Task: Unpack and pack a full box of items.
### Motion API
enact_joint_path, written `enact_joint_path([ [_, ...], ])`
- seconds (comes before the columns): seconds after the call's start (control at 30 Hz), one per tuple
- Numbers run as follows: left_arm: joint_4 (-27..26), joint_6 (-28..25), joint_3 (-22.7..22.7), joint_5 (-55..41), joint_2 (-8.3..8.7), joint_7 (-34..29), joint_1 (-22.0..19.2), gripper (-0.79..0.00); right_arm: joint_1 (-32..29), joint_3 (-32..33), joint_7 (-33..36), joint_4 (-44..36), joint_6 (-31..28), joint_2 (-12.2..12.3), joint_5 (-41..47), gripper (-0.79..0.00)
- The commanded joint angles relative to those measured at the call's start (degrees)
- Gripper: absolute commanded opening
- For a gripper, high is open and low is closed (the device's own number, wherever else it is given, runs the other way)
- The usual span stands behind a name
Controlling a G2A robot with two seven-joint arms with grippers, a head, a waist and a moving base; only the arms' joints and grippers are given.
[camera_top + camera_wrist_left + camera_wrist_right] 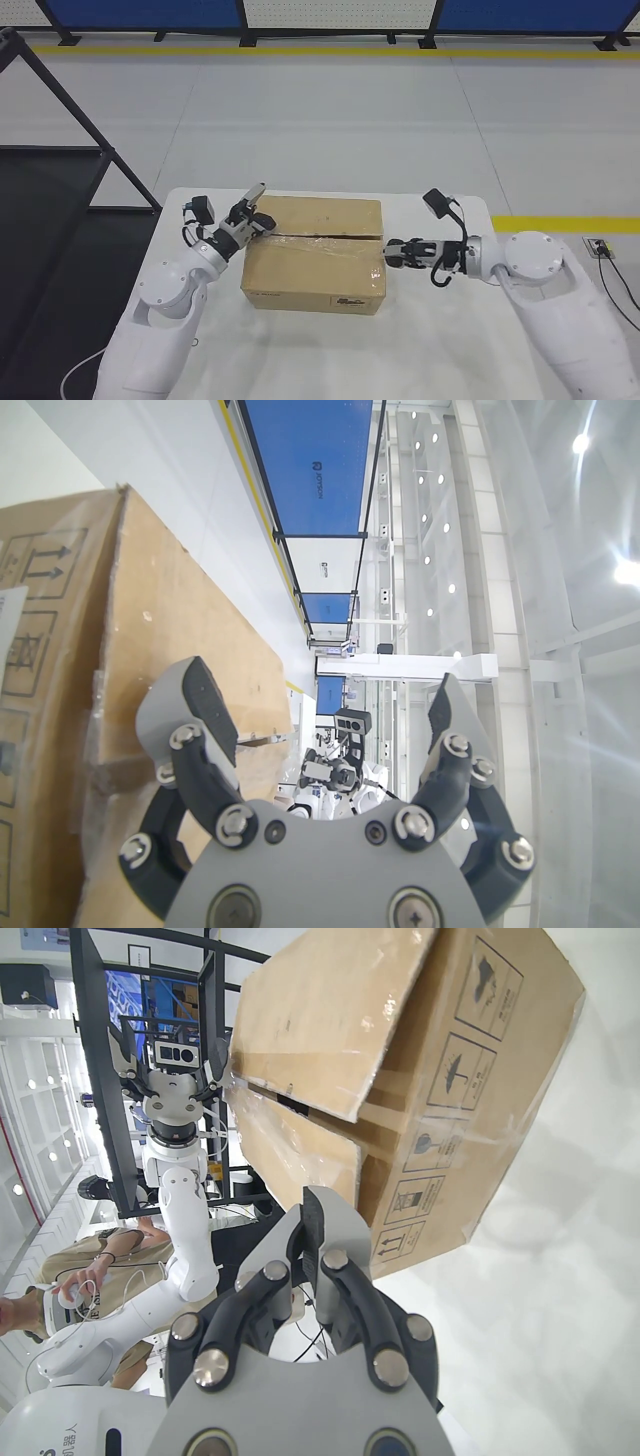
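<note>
A brown cardboard box [315, 255] sits in the middle of the white table [440, 340], its top flaps crossed by clear tape. In the right wrist view one flap [320, 1028] stands slightly raised over the other, with a dark gap at the seam. My left gripper [257, 206] is at the box's left top edge, open, with one finger [207, 705] beside the flap [200, 630] and nothing between the jaws. My right gripper [389, 252] is at the box's right end, shut, its tip [309, 1208] just short of the lower flap's edge.
A black metal frame [70, 120] stands off the table's left side. Bare table surface lies in front of the box [320, 350] and to its right. The left gripper [169, 1053] also shows in the right wrist view, at the box's far end.
</note>
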Motion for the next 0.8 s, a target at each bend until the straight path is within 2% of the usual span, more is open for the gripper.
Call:
enact_joint_path([
  [0.0, -0.2, -0.1, -0.2, 0.0, 0.02, 0.0, 0.1, 0.000, 0.3, 0.1, -0.6, -1.2, -1.1, 0.0, 0.0, -0.785],
  [0.4, -1.2, -0.9, -2.0, -1.3, 0.24, 0.6, 1.4, 0.000, 1.7, 1.7, -6.8, -4.1, -7.8, -0.2, 3.7, -0.785],
  [0.6, -1.6, -1.1, -2.8, -1.7, 0.38, 0.5, 1.8, 0.000, 1.5, 1.9, -6.5, -5.6, -12.4, -0.2, 6.0, -0.785],
  [0.77, -1.7, -1.0, -3.2, -1.9, 0.46, 0.4, 2.0, 0.000, 2.5, 1.2, -7.2, -6.2, -12.7, -0.3, 5.6, -0.785],
])
